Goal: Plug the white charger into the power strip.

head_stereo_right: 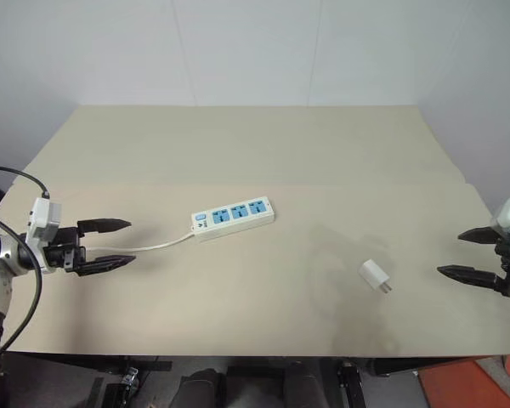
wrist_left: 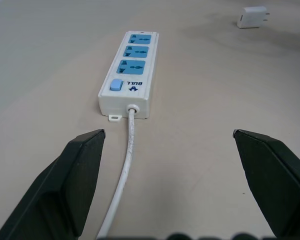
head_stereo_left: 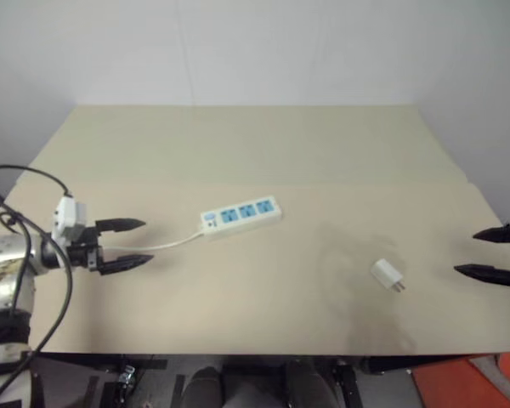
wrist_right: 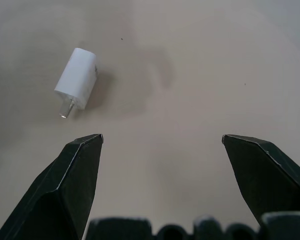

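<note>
White plastic forms the body of the power strip [head_stereo_left: 241,216], which lies flat near the middle of the beige table [head_stereo_left: 255,144], its three blue sockets [wrist_left: 135,51] facing up in a row and a small blue switch [wrist_left: 116,85] set at the end where the cord leaves. From that end, the thin white cord [head_stereo_left: 166,246] runs across the tabletop toward the robot's left side and passes between the two black fingers [wrist_left: 75,175] of the left gripper [head_stereo_left: 122,244]. This gripper hovers just beyond the strip's switch end, pointing along the strip, with its jaws spread wide and nothing between them but the cord lying below on the surface. The white charger [head_stereo_left: 387,274] lies on its side on the table, well apart from the power strip, on the side toward the robot's right and nearer the front edge; its two short metal prongs [wrist_right: 65,108] point away from the strip, toward the front edge. The right gripper [head_stereo_right: 467,254] hangs farther out from the strip than the charger does, near the table's right edge, its black fingers [wrist_right: 270,175] likewise held wide apart and empty, apart from the charger.
</note>
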